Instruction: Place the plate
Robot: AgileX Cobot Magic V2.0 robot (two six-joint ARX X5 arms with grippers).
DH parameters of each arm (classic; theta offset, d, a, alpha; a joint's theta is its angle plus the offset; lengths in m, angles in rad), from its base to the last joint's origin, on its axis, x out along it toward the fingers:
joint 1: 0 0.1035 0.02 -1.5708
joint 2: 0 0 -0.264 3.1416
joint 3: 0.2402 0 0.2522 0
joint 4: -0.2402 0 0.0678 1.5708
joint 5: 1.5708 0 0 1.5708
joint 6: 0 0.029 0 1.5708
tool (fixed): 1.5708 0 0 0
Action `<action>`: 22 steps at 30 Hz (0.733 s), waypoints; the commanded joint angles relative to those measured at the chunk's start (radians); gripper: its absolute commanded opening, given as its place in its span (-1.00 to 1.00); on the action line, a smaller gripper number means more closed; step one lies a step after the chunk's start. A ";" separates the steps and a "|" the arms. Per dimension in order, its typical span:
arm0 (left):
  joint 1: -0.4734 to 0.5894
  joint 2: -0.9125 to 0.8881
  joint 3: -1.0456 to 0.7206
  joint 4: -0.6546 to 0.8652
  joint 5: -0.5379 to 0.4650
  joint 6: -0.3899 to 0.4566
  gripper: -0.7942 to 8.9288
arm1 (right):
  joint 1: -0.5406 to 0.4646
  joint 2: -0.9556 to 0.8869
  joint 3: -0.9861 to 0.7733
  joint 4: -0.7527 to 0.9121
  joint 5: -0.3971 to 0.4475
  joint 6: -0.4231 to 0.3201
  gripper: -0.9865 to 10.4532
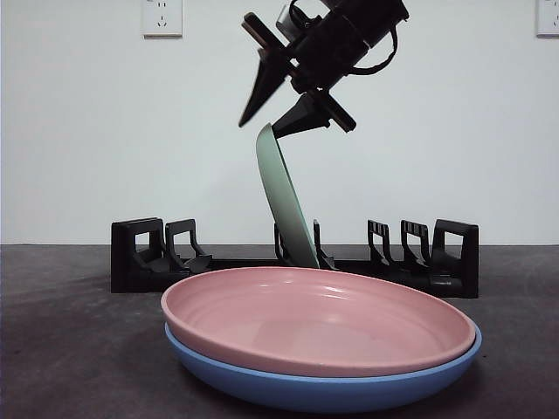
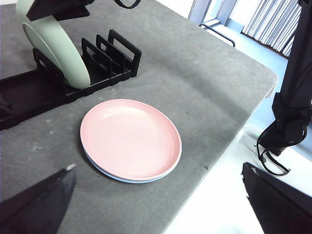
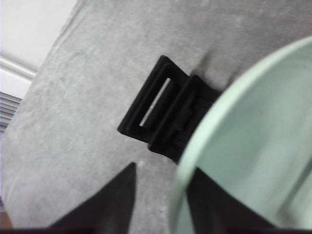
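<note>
A pale green plate (image 1: 284, 201) (image 2: 58, 48) (image 3: 253, 136) stands on edge in a middle slot of the black dish rack (image 1: 140, 253) (image 2: 112, 53) (image 3: 161, 112), leaning to one side. My right gripper (image 1: 260, 127) (image 3: 163, 170) is at the plate's top rim, open, one jaw on each side of the rim with a gap showing on one side. My left gripper (image 2: 158, 168) hangs open and empty, high over the near side of the table.
A pink plate (image 1: 319, 319) (image 2: 129, 136) lies stacked on a blue plate (image 1: 323, 393) (image 2: 122, 179) in front of the rack. The rack's other slots hold nothing. The table edge (image 2: 234, 141) and a black arm mount (image 2: 292, 97) lie off to one side.
</note>
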 commanded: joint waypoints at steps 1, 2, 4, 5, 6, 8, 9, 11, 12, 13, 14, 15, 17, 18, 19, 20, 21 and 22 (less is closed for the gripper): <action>-0.008 0.000 0.023 0.011 0.001 -0.002 0.25 | 0.005 0.021 0.025 -0.008 0.014 -0.008 -0.82; -0.008 0.000 0.023 0.011 0.001 -0.002 0.25 | 0.005 0.021 0.025 -0.011 0.014 -0.008 -0.82; -0.008 0.000 0.023 0.011 0.001 -0.002 0.25 | 0.005 0.021 0.025 -0.013 0.013 -0.007 -0.82; -0.008 0.000 0.023 0.011 0.001 -0.002 0.25 | 0.005 0.021 0.025 -0.013 0.012 -0.005 -0.82; -0.008 0.000 0.023 0.011 0.001 -0.002 0.25 | 0.005 0.021 0.025 -0.011 0.012 -0.002 -0.82; -0.008 0.000 0.023 0.011 0.001 -0.002 0.25 | 0.004 0.016 0.026 -0.013 0.011 0.004 -0.82; -0.008 0.000 0.023 0.011 0.001 -0.001 0.25 | 0.004 0.013 0.029 -0.014 0.010 0.010 -0.82; -0.008 0.000 0.023 0.011 0.001 -0.001 0.25 | 0.003 0.001 0.036 -0.015 0.003 0.016 -0.82; -0.008 0.000 0.023 0.011 0.001 -0.002 0.25 | 0.003 -0.008 0.039 -0.014 -0.004 0.020 -0.82; -0.008 0.000 0.023 0.011 0.001 -0.002 0.25 | 0.003 -0.021 0.039 -0.013 -0.013 0.024 -0.82; -0.008 0.000 0.023 0.011 0.001 -0.001 0.25 | 0.003 -0.032 0.039 -0.014 -0.016 0.024 -0.82; -0.008 0.000 0.023 0.011 0.001 -0.002 0.25 | 0.003 -0.047 0.039 -0.018 -0.019 0.024 -0.82; -0.008 0.000 0.023 0.011 0.001 -0.001 0.25 | 0.004 -0.082 0.039 -0.038 -0.023 0.022 -0.82; -0.008 0.000 0.023 0.011 0.001 -0.001 0.25 | 0.004 -0.100 0.039 -0.049 -0.026 0.020 -0.82; -0.008 0.000 0.023 0.011 0.001 -0.001 0.25 | 0.005 -0.121 0.039 -0.064 -0.025 0.018 -0.82; -0.008 0.000 0.023 0.011 0.001 -0.001 0.25 | 0.005 -0.137 0.039 -0.070 -0.026 0.016 -0.82; -0.008 0.000 0.023 0.011 0.001 -0.001 0.25 | 0.005 -0.157 0.039 -0.080 -0.029 0.014 -0.82; -0.008 0.000 0.023 0.011 0.001 -0.001 0.25 | 0.005 -0.176 0.039 -0.090 -0.037 0.011 -0.82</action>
